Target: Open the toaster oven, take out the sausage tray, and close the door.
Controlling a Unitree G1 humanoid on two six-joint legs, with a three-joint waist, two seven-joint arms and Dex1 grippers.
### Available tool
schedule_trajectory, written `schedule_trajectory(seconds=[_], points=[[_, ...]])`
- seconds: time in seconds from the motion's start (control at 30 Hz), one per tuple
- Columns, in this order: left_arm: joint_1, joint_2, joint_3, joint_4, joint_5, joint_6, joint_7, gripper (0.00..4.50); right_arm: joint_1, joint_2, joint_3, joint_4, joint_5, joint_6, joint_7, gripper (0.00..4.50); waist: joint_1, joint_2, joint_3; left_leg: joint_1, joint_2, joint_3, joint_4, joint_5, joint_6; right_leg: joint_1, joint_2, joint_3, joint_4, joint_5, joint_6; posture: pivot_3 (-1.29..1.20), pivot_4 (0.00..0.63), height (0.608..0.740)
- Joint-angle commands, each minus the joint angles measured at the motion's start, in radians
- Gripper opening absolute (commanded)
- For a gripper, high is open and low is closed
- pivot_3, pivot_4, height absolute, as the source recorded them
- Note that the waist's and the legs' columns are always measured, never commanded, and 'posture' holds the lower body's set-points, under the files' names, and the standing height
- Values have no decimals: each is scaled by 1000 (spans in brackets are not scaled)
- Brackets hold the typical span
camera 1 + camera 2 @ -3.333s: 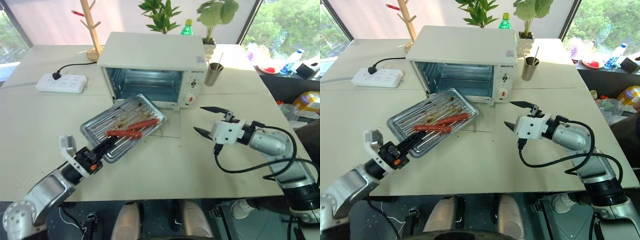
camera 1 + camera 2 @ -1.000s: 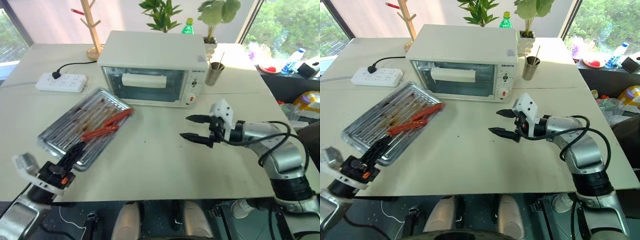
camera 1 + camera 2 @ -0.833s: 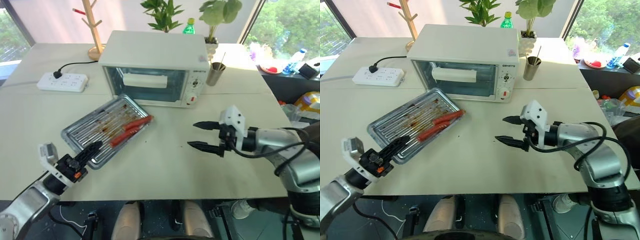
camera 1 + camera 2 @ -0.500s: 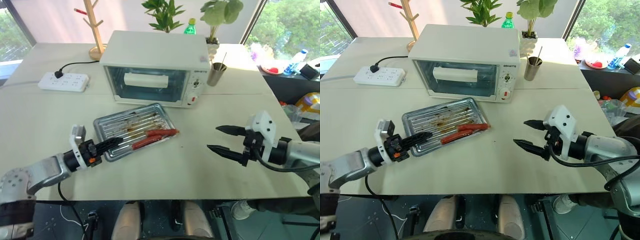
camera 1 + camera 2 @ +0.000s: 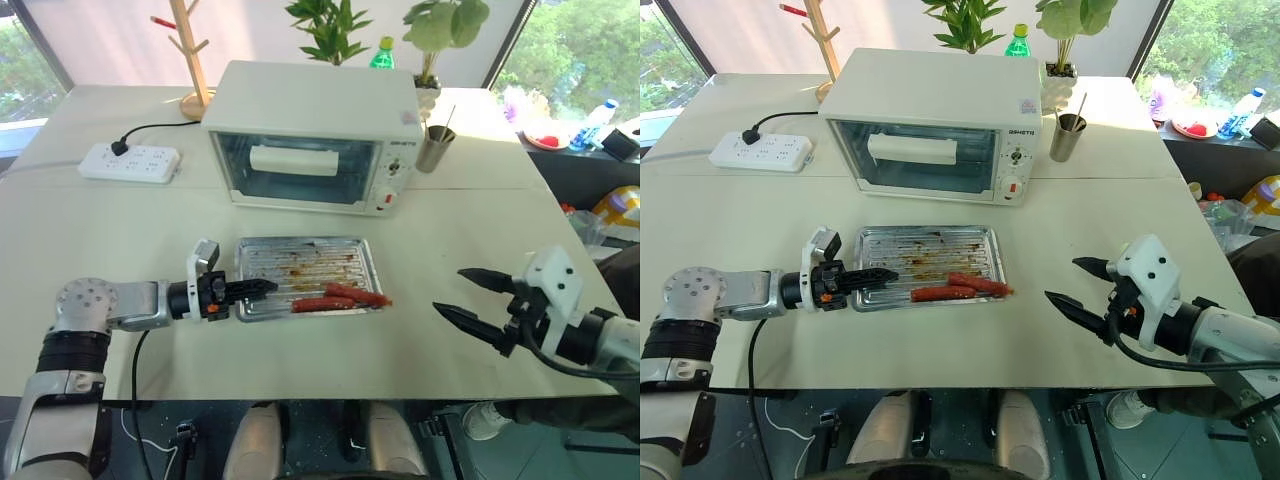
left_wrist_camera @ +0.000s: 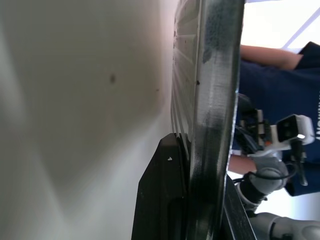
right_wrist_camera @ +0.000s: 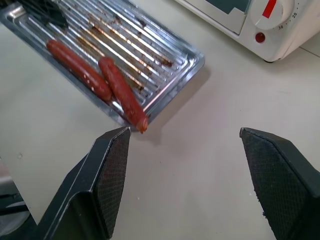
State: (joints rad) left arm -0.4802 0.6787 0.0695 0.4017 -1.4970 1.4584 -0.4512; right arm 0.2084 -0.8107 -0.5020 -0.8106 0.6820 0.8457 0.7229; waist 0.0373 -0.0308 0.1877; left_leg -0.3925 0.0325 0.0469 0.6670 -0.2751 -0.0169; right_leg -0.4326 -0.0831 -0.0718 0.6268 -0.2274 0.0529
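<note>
The white toaster oven (image 5: 310, 130) stands at the back of the table, its glass door (image 5: 300, 172) closed under the white bar handle. In front of it lies the silver sausage tray (image 5: 300, 275), square to the oven. Two red-brown sausages (image 5: 342, 297) sit at its near right corner, and one tip pokes over the rim (image 7: 141, 126). My left gripper (image 5: 252, 289) points right and is shut on the tray's left rim (image 6: 215, 100). My right gripper (image 5: 449, 290) hangs open to the right of the tray, holding nothing.
A white power strip (image 5: 128, 162) lies at the back left. A metal cup (image 5: 433, 150) stands right of the oven, with a green bottle (image 5: 381, 55), plants and a wooden stand (image 5: 190, 60) behind. A person in dark blue (image 6: 280, 85) is beyond the table.
The left gripper has swung the tray round and to the right, so it now lies square before the closed oven. The open right gripper has drawn back to the right.
</note>
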Motion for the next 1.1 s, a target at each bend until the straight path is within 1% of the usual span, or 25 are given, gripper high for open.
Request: schedule_trajectory(seconds=[0.03,0.2,0.27,0.3,0.33,0.5,0.53,0.6,0.63,0.7,0.77,0.83,0.97,1.03,1.1], points=[[-63,-10,5,38,117,-17,-84,0,-2,5,-25,-32,16,-12,-31,3574,2,0,0,0,0,0,0,0,0,0,0,0,0,0,0,0,150,717],[-107,-1,15,87,246,-21,-176,0,-23,3,3,-17,15,-22,-58,3574,1,0,0,0,0,0,0,0,0,0,0,0,0,0,0,0,150,717],[-112,7,14,89,293,-23,-215,558,-31,3,17,-9,11,-27,-65,3635,-1,0,0,0,0,0,0,0,0,0,0,0,0,0,0,0,150,717],[-111,11,15,86,313,-24,-230,899,-35,4,25,-4,8,-31,-67,3635,-1,0,0,0,0,-1,0,0,0,0,0,0,0,0,0,0,150,717],[-112,12,17,84,332,-24,-245,1373,-37,4,31,0,6,-34,-69,3635,0,0,0,0,0,-1,0,0,0,0,0,0,0,0,0,0,150,717],[-98,18,32,63,399,-23,-293,3940,-49,3,60,17,-1,-51,-76,3635,1,0,0,0,0,-1,0,0,0,0,-1,0,0,0,0,0,150,717],[-94,22,35,57,410,-23,-300,4379,-52,3,64,19,-1,-52,-76,3635,1,0,0,0,0,-2,0,0,0,0,-1,0,0,0,0,0,150,717],[-78,38,41,41,434,-30,-316,4451,-59,2,79,27,-6,-59,-73,3635,0,0,0,0,0,-2,0,0,0,0,-1,0,0,0,0,0,150,717],[-48,78,28,3,474,-69,-340,4451,-65,-2,91,39,-12,-66,-66,3635,-4,0,0,0,0,-2,0,0,0,0,-1,0,0,0,0,0,150,717],[14,155,-20,-83,565,-177,-403,4451,-74,-8,109,58,-20,-78,-55,3635,-21,0,0,1,2,-1,-1,0,0,0,0,0,0,0,0,0,150,717],[107,264,-57,-156,672,-344,-507,4451,-94,-7,128,83,-21,-82,-51,3635,-33,1,-1,2,3,-1,-2,0,0,-1,0,0,0,0,0,0,150,717],[195,349,-52,-191,737,-473,-592,4451,-114,-9,147,107,-26,-87,-46,3635,-50,2,-1,3,8,1,-3,0,0,-2,0,2,0,1,-3,0,150,717],[353,473,33,-258,824,-702,-708,4451,-157,-29,187,167,-32,-106,6,3635,-51,6,-1,2,12,2,-4,0,0,-6,4,1,1,0,-9,0,150,717],[393,497,90,-302,853,-787,-727,4451,-187,-51,203,203,-22,-106,50,3635,-47,9,1,1,13,3,-5,0,0,-8,4,1,2,0,-9,0,150,717],[401,496,150,-346,854,-815,-721,4451,-218,-77,218,232,-11,-114,104,3635,-39,9,2,-1,13,3,-5,0,0,-9,3,0,1,0,-9,0,150,717]])
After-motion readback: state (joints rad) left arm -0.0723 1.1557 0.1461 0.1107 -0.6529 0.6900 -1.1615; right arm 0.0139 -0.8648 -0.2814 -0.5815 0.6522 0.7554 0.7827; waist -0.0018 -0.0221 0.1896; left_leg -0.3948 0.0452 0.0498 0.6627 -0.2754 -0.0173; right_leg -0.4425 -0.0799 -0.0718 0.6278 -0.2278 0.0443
